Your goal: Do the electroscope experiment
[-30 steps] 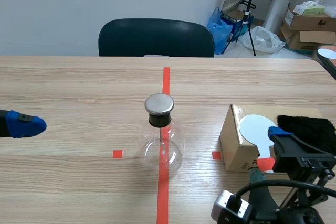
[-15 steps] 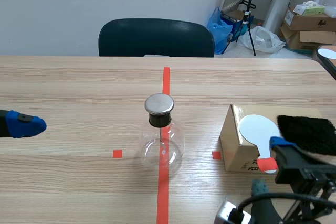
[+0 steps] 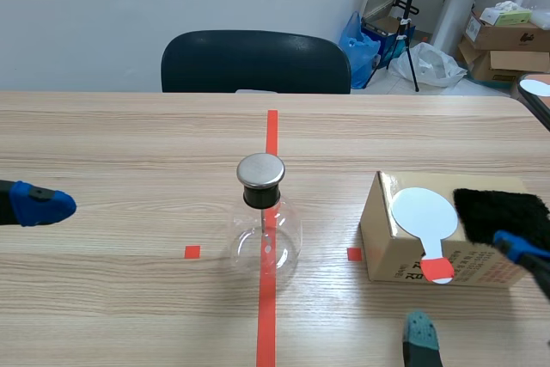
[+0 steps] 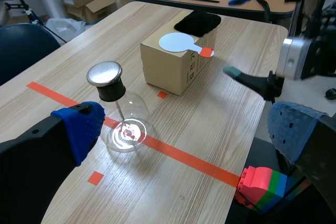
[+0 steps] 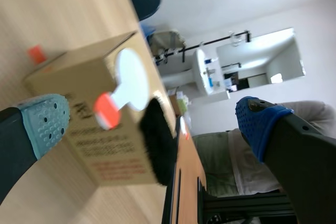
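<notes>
The electroscope, a round glass flask (image 3: 265,234) with a metal cap (image 3: 260,171), stands on the centre tape line. To its right a cardboard box (image 3: 391,242) carries a white paddle (image 3: 424,211) with a red handle and a black fur cloth (image 3: 503,211). My right gripper (image 3: 471,298) is open, low in front of the box, holding nothing. In the right wrist view the box (image 5: 63,77), paddle (image 5: 130,72) and cloth (image 5: 157,142) lie between the open gripper (image 5: 152,121). My left gripper (image 4: 186,129) is open at the far left, with the flask (image 4: 125,125) ahead.
A dark chair (image 3: 256,62) stands behind the table's far edge. Boxes and bags (image 3: 507,36) sit on the floor beyond the right corner. A coloured brick block (image 4: 260,182) shows at the near table edge in the left wrist view.
My right arm has drawn back and up toward the right; its wrist body has left the scene view and only the two fingertips show. The left arm has not moved.
</notes>
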Available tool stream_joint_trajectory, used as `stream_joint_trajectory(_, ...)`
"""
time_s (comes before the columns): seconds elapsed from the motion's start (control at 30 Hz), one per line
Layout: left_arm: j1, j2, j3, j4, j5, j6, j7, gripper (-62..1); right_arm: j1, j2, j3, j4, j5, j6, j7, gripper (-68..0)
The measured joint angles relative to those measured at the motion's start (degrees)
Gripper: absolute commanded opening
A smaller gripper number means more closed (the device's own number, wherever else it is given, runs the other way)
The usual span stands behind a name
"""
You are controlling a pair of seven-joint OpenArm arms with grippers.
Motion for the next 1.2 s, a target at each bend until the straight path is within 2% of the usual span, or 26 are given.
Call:
stream_joint_trajectory(0.03,0.0,0.0,0.0,0.0,0.02,0.0,0.0,1.4,-0.79,0.48,-0.02,2.14,1.73,1.05,0.04,0.4)
stream_joint_trajectory(0.13,0.0,0.0,0.0,-0.02,0.02,0.0,0.0,1.4,-2.4,3.43,0.0,9.11,9.6,9.97,-1.01,0.4)
stream_joint_trajectory(0.23,0.0,0.02,0.0,-0.02,0.0,0.0,0.0,1.4,-2.8,7.28,0.0,16.0,19.34,16.94,-3.3,0.4)
stream_joint_trajectory(0.37,0.0,0.0,0.0,-0.02,0.02,0.0,0.0,1.4,-2.23,12.92,0.02,23.78,31.45,23.85,-7.34,0.4)
stream_joint_trajectory(0.43,-0.02,0.0,0.0,-0.02,0.0,0.0,0.0,1.4,-1.57,15.32,0.02,26.43,36.04,27.19,-9.49,0.4)
stream_joint_trajectory(0.53,-0.07,0.0,0.0,-0.02,0.02,0.0,0.0,1.4,0.52,17.97,0.0,28.74,41.05,32.83,-13.09,0.4)
stream_joint_trajectory(0.67,-0.17,0.0,0.0,-0.02,-0.11,0.0,0.02,1.4,4.44,19.87,0.02,29.16,47.78,38.47,-16.87,0.4)
stream_joint_trajectory(0.77,-0.15,0.0,0.0,-0.02,-1.92,0.0,0.9,1.4,7.43,20.98,0.02,29.16,52.19,43.21,-18.49,0.4)
stream_joint_trajectory(0.87,-0.15,0.07,0.0,-0.02,-4.55,0.0,1.42,1.4,9.2,22.29,0.02,29.16,55.6,46.62,-18.75,0.4)
stream_joint_trajectory(1.0,-0.17,1.97,0.0,-0.02,-10.56,0.13,4.94,1.4,9.64,22.86,0.15,29.11,56.85,47.78,-18.93,0.4)
stream_joint_trajectory(1.07,-0.17,2.93,0.0,-0.02,-12.04,1.73,7.3,1.4,9.6,22.84,0.74,29.05,57.66,49.27,-18.95,0.4)
stream_joint_trajectory(1.13,-0.15,4.15,0.02,0.22,-12.66,4.9,8.66,1.4,9.6,22.84,2.03,29.05,59.28,51.67,-18.93,0.4)
stream_joint_trajectory(1.2,-0.17,5.62,0.0,1.29,-12.66,5.6,8.63,1.4,9.6,22.82,3.1,29.05,59.95,52.35,-18.95,0.4)
